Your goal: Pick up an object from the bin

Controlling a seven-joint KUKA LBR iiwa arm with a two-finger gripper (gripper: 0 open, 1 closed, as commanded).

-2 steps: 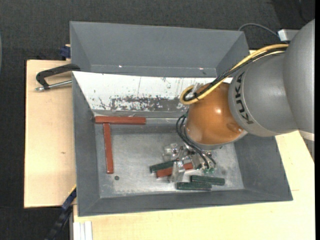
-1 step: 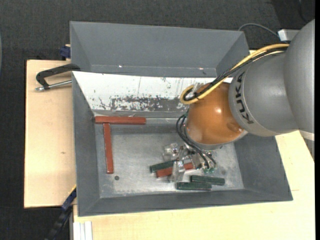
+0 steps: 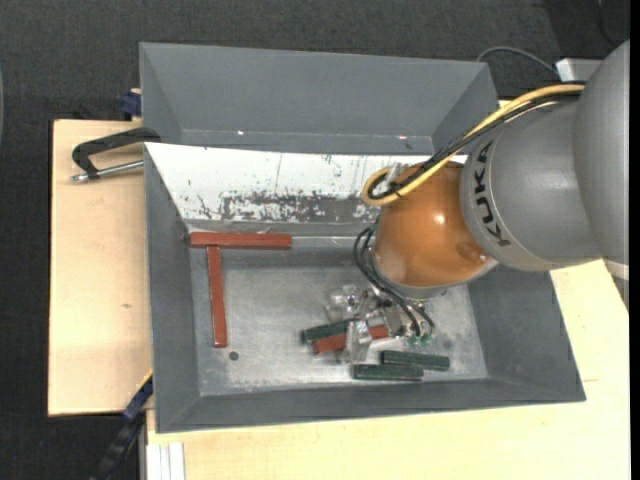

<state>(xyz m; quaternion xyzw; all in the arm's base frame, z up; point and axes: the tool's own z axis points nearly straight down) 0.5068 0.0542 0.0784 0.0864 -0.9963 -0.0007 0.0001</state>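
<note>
Now the jaws hang low over a small heap (image 3: 352, 336) at five o'clock in the bin (image 3: 270, 308): red block (image 3: 328, 344), dark green sticks (image 3: 400, 366). Wide or narrow, I cannot tell. Likely the reach; next needs a firm close on one piece.

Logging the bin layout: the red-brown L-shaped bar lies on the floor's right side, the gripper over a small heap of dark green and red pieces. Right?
No. The camera view shows the red-brown L-shaped bar on the floor's left side; the gripper is over the small heap of dark green and red pieces.
</note>
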